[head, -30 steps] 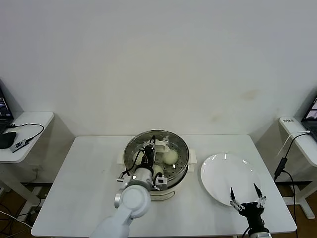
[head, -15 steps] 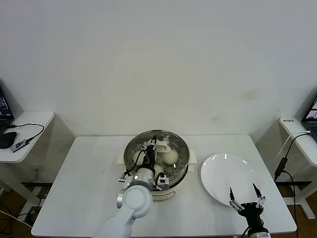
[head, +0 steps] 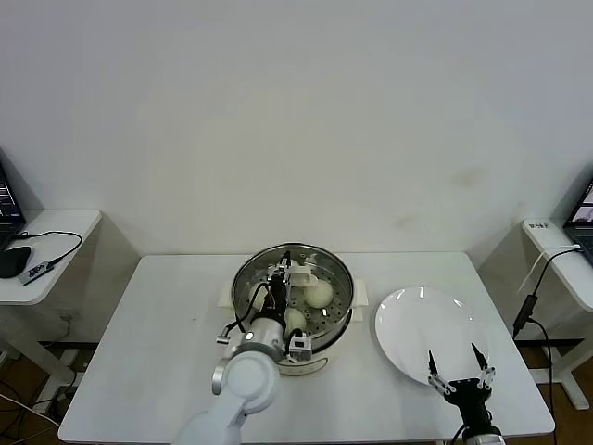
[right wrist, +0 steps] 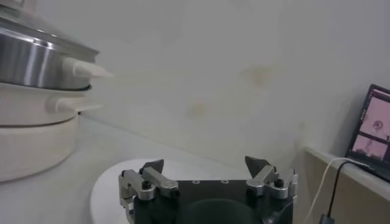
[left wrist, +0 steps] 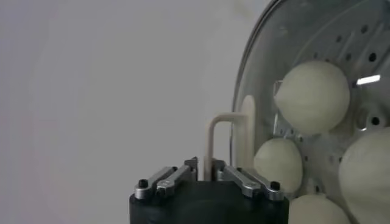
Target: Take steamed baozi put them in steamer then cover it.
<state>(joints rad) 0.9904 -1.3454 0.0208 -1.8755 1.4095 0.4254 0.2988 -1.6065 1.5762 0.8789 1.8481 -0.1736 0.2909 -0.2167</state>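
Cover (head: 326,267) sitting on steamer (head: 339,324); left gripper (head: 281,278) at handle (left wrist: 228,131), grip: cannot tell. We are fearing snagged handle dragging cover askew. Right gripper (head: 456,363) spread wide, idling at 5 o'clock.

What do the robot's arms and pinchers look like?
The left arm is smooth, rounded and silvery white, with thin black cables near its wrist. The left gripper and the right gripper each have a black block body, silver metal links with small screws, and dark pointed fingertips.

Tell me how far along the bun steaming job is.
Done: four buns lie in the steamer. In hand: the lid looks seated on it, with the left claw at its handle. Left: let go and pull away. The right claw waits open by the plate.
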